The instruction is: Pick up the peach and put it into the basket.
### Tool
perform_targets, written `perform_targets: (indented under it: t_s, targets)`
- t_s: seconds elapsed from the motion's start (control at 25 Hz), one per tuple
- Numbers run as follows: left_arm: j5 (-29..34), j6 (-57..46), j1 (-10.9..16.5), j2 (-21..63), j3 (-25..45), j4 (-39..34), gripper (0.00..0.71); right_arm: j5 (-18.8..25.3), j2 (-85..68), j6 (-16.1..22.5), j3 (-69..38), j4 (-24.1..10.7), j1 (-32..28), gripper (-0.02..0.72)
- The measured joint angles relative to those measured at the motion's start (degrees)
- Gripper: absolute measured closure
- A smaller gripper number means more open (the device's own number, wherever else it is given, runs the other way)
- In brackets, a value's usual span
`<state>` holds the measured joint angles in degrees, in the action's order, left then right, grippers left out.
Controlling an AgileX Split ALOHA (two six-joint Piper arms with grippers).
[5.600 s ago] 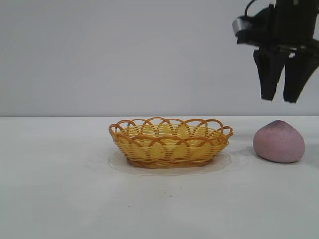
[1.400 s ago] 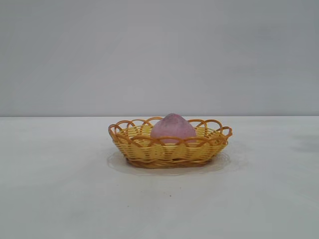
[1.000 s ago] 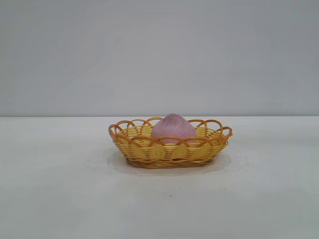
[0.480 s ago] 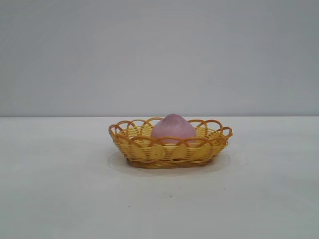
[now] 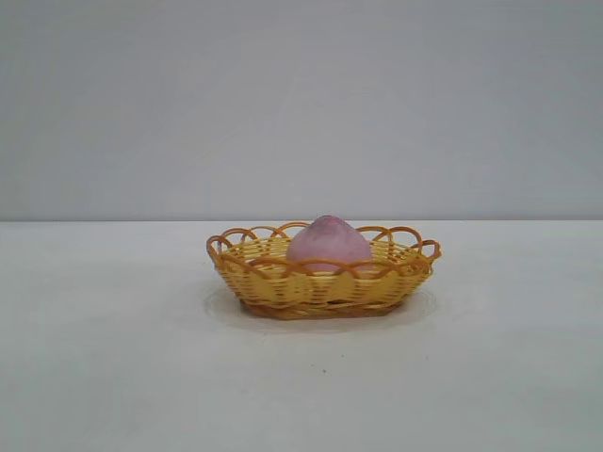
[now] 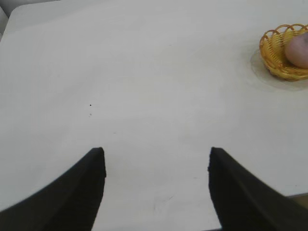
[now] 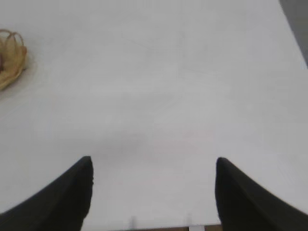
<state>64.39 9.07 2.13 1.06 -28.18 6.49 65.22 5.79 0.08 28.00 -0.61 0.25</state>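
The pink-mauve peach point(image 5: 327, 242) sits inside the yellow-orange wicker basket point(image 5: 283, 287) at the middle of the white table, its pointed top above the looped rim. The left wrist view shows the basket point(image 6: 275, 57) with the peach point(image 6: 298, 50) far off. The right wrist view shows only an edge of the basket point(image 7: 10, 60). My left gripper point(image 6: 157, 153) is open and empty over bare table, far from the basket. My right gripper point(image 7: 154, 161) is open and empty over bare table, also far from it. Neither arm shows in the exterior view.
The white table point(image 5: 113, 358) spreads around the basket under a plain grey wall. The table's near edge shows below my right gripper point(image 7: 159, 227).
Over the last second and a half nothing in the exterior view has moved. Compared with 5.6 s ago, the peach has gone from the table at the right into the basket, and the right gripper has left the exterior view.
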Motion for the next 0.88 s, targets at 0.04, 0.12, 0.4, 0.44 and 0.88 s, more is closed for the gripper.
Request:
perform_targets:
  t_s: [0.04, 0.12, 0.4, 0.44, 0.88]
  targets:
    - [0.0, 0.0, 0.0, 0.0, 0.0, 0.0, 0.302, 0.0, -0.9, 0.0, 0.0, 0.0, 0.0, 0.244]
    - [0.0, 0.0, 0.0, 0.0, 0.0, 0.0, 0.302, 0.0, -2.7, 0.0, 0.0, 0.0, 0.0, 0.244]
    - [0.0, 0.0, 0.0, 0.0, 0.0, 0.0, 0.302, 0.0, -6.7, 0.0, 0.0, 0.0, 0.0, 0.244]
    - [0.0, 0.0, 0.0, 0.0, 0.0, 0.0, 0.302, 0.0, -6.7, -0.3, 0.0, 0.0, 0.0, 0.244]
    - [0.0, 0.0, 0.0, 0.0, 0.0, 0.0, 0.302, 0.1, -6.7, -0.9, 0.0, 0.8, -0.1, 0.244]
